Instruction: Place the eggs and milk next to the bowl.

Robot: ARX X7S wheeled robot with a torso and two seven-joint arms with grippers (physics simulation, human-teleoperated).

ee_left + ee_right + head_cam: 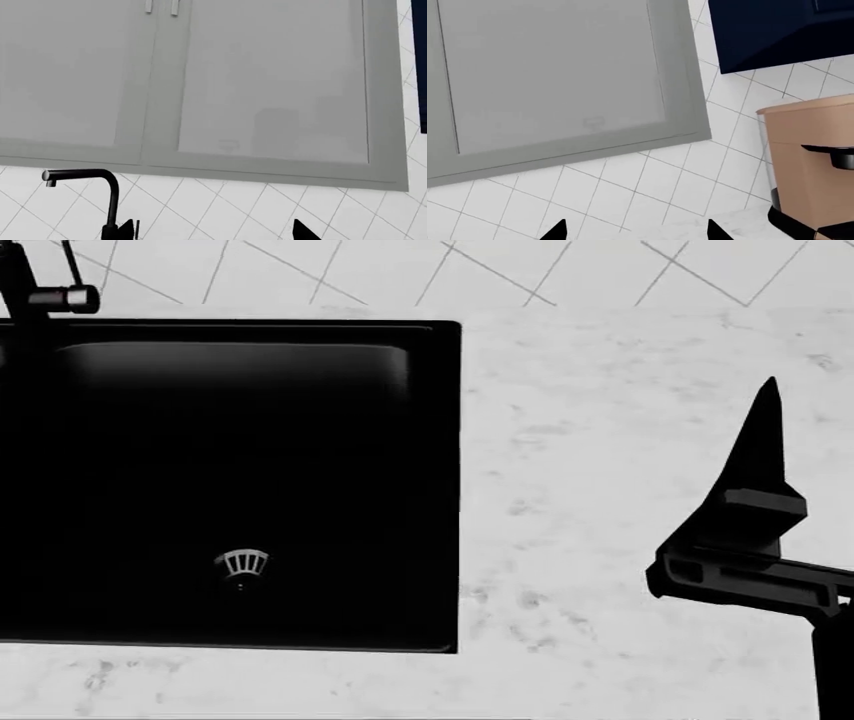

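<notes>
Item: my position at the sink (pixel 441 480), a black basin set in a pale marbled tabletop (pixel 627 440), drain (pixel 242 564) at its floor, black tap (pixel 100 190) behind it against white wall tiles (pixel 627 195). Task things: eggs, milk and bowl appear in none of the three views, so I cannot say where they lie; they must be found before anything else. Risks, as I judge them: searching blind, I could swing an arm into the tap or the grey cabinets (pixel 267 85) that hang above, since both wrist cameras point up at the wall and not at the tabletop; I could also take the tall tan-and-black appliance (pixel 810 165) near my right arm for the milk, or knock it while turning. An egg met by a moving arm would roll, perhaps into the sink. Right claw (pixel 635 231): two dark fingertips show well apart in the wrist view, jaws released, nothing between them, touching nothing; in the head view it hangs over bare tabletop to the right of the sink. Left claw (pixel 215 231): its tips likewise show spread wide, released and empty, pointed toward the tap and tiles; the head view does not show it.
</notes>
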